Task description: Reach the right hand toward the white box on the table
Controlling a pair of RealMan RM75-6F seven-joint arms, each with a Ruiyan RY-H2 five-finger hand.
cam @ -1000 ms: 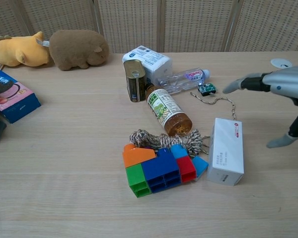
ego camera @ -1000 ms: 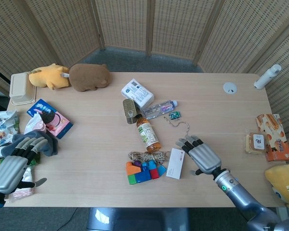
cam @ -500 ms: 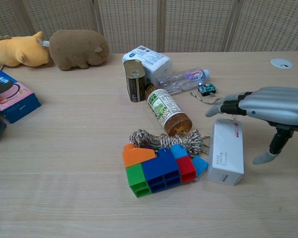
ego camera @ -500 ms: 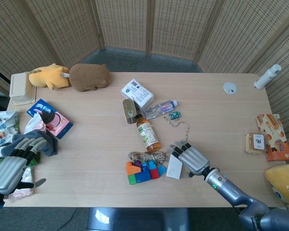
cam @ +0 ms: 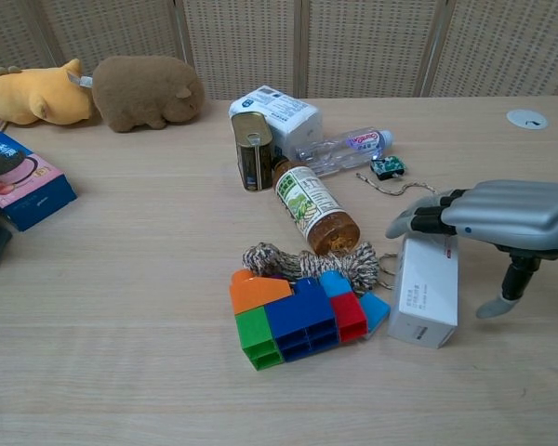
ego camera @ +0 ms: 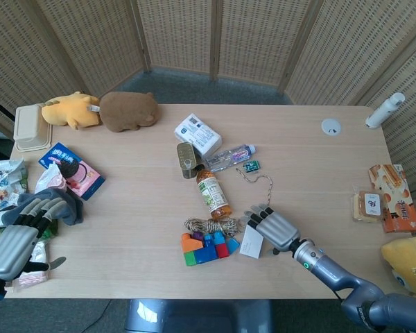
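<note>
a light wooden counter (ego camera: pixel 125 208) fills both views, backed by woven screen panels (ego camera: pixel 215 35). the right hand (cam: pixel 502 218), silver with dark fingers spread flat and holding nothing, hovers palm-down over the far end of the white box (cam: pixel 425 290); whether the fingers touch the box cannot be told. its thumb (cam: pixel 502 299) hangs down beside the box's right edge. the white box lies flat on the counter, directly under and slightly to the left of this hand. in the head view the same hand (ego camera: pixel 272 227) covers the right part of the box (ego camera: pixel 250 242).

far off to the left, at the counter's near edge, the left hand (ego camera: pixel 17 239) hangs open with fingers apart, gripping nothing.

just left of the box sits a cluster of coloured toy blocks (cam: pixel 298 314) touching a bundle of rope (cam: pixel 307 262). beyond the rope lies an amber bottle (cam: pixel 314 207) on its side. further from the right hand are a can (cam: pixel 253 150) and a clear water bottle (cam: pixel 339 149). a thin chain (cam: pixel 400 189) lies just ahead of the fingertips.
</note>
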